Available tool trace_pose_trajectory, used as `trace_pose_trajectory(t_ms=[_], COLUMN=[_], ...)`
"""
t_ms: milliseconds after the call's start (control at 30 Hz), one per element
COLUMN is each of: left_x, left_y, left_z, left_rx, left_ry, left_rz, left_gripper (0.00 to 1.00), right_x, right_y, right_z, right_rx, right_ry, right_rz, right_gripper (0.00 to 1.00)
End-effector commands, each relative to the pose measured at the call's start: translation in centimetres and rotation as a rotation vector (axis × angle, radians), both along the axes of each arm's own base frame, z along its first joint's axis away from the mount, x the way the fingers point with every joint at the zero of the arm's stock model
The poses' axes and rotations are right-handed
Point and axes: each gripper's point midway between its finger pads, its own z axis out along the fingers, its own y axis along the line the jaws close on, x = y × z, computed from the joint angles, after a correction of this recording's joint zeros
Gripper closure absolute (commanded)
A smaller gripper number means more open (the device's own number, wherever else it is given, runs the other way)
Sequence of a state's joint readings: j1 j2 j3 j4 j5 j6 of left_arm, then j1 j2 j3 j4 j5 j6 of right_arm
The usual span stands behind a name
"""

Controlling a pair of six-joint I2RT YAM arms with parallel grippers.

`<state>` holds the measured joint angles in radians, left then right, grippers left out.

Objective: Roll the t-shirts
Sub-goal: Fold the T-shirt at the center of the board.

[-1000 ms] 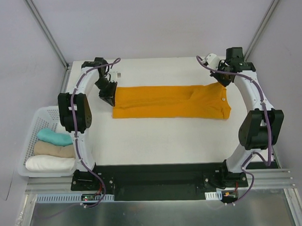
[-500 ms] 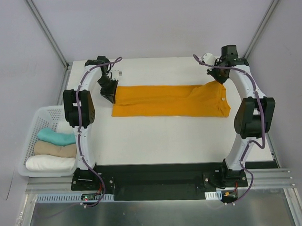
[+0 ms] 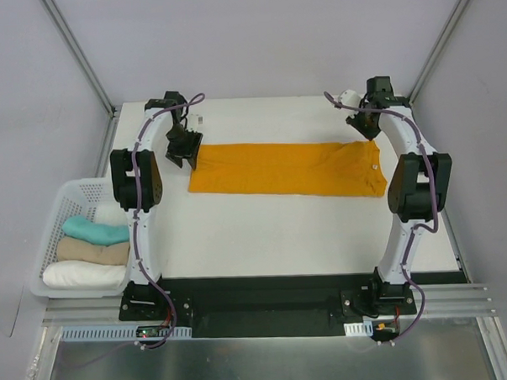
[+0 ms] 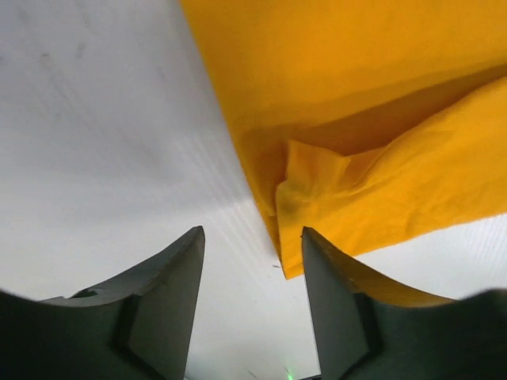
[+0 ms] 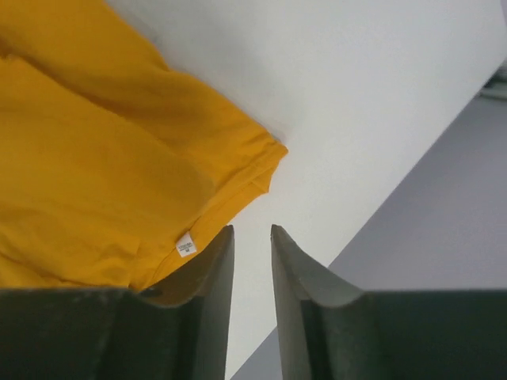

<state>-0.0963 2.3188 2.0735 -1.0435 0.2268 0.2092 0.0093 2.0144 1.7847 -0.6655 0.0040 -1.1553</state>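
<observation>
An orange t-shirt lies folded into a long strip across the far half of the table. My left gripper hovers at the strip's left end. In the left wrist view its jaws stand open, and the crumpled hem corner lies loose on the table by the right finger. My right gripper is at the far right corner, by the collar. Its jaws are a little apart with nothing between them. The collar's white label shows beside the left finger.
A white basket off the table's left edge holds rolled teal, tan and white t-shirts. Grey walls and frame posts close in the far side. The right gripper is near the table's far right edge.
Both grippers were shut on the shirt's ends and have opened, letting the cloth drop flat. Both wrists have shifted slightly toward the far edge.
</observation>
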Motion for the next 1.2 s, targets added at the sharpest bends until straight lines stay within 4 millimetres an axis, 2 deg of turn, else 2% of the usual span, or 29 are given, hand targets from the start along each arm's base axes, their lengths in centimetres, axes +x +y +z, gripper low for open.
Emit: trace_pose_trajectory(t_ms=[0, 33, 67, 100, 133, 167, 200, 333, 433, 533, 633, 833, 967, 1167], left_x=[0.8, 0.4, 0.2, -0.7, -1.2, -1.8, -2.7, -4.2, -4.7, -5.1, -5.5, -6.3, -6.6, -6.4], left_y=[3.4, 3.7, 3.7, 3.5, 2.9, 1.7, 1.2, -0.7, -1.3, -1.6, -1.7, -2.3, -2.0, -1.8], left_z=[3.8, 5.3, 6.0, 5.8, 6.7, 6.8, 6.2, 4.5, 3.2, 2.1, 1.0, 0.1, -0.9, -1.6], left_rx=[0.162, 0.172, 0.17, 0.155, 0.116, 0.056, 0.026, -0.057, -0.069, -0.08, -0.086, -0.118, -0.098, -0.07], left_ry=[-0.113, -0.146, -0.161, -0.14, -0.152, -0.138, -0.105, -0.01, 0.037, 0.077, 0.112, 0.166, 0.188, 0.194], left_rz=[0.089, 0.099, 0.105, 0.103, 0.096, 0.08, 0.075, 0.058, 0.056, 0.054, 0.05, 0.034, 0.026, 0.003], left_gripper=[0.42, 0.41, 0.4, 0.4, 0.4, 0.4, 0.4, 0.38, 0.37, 0.37, 0.38, 0.39, 0.41, 0.51], right_x=[2.0, 1.5, 0.8, 0.3, -0.8, -1.8, -2.9, -8.5, -11.7, -13.7, -15.2, -16.8, -17.2, -17.3], right_y=[-2.0, -2.0, -2.0, -2.0, -2.0, -2.1, -2.2, -1.9, -1.9, -2.7, -2.8, -1.9, -1.9, -3.0], right_z=[4.3, 4.2, 5.3, 5.4, 4.5, 4.1, 4.4, 1.5, -0.2, -1.7, -2.9, -4.1, -5.7, -7.3], right_rx=[-0.062, -0.059, -0.049, -0.051, -0.052, -0.044, -0.025, 0.072, 0.169, 0.214, 0.251, 0.348, 0.36, 0.35], right_ry=[-0.155, -0.153, -0.168, -0.164, -0.13, -0.102, -0.092, 0.131, 0.281, 0.387, 0.465, 0.556, 0.615, 0.659], right_rz=[-0.165, -0.172, -0.178, -0.178, -0.175, -0.177, -0.194, -0.215, -0.233, -0.266, -0.265, -0.218, -0.211, -0.227], right_gripper=[0.65, 0.63, 0.62, 0.61, 0.6, 0.6, 0.6, 0.6, 0.58, 0.57, 0.57, 0.55, 0.55, 0.57])
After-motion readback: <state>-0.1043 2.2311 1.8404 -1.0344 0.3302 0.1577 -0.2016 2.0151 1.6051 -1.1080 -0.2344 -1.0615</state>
